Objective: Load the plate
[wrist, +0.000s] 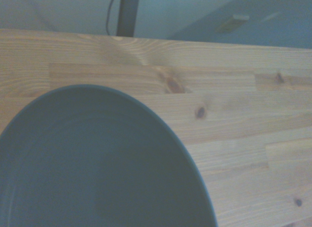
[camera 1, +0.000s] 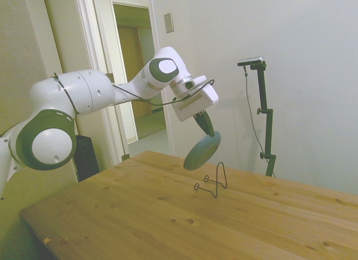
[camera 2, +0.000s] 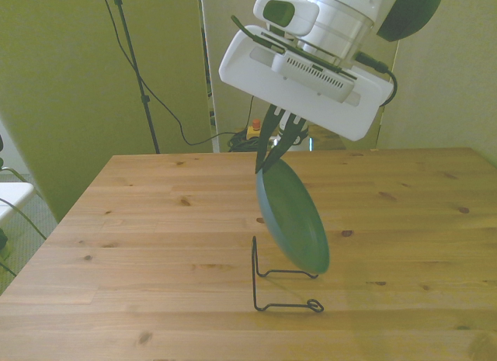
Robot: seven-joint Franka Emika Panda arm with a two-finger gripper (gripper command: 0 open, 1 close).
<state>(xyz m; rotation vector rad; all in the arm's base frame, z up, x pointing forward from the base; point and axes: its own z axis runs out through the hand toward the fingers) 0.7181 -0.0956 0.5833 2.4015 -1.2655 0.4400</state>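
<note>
The dark teal-green plate (camera 1: 202,150) (camera 2: 293,216) hangs on edge in the air, tilted, with my gripper (camera 1: 205,124) (camera 2: 272,150) shut on its upper rim. Its lower edge is just above the thin black wire stand (camera 1: 213,182) (camera 2: 281,283), which sits on the wooden table (camera 1: 168,221) (camera 2: 155,221). I cannot tell whether plate and stand touch. In the wrist view the plate (wrist: 92,163) fills much of the picture over the table boards.
An open doorway (camera 1: 140,86) lies behind the arm at the table's far side. A wall plate (camera 1: 168,22) is mounted beside it. Cables (camera 2: 167,112) hang past the table's far edge.
</note>
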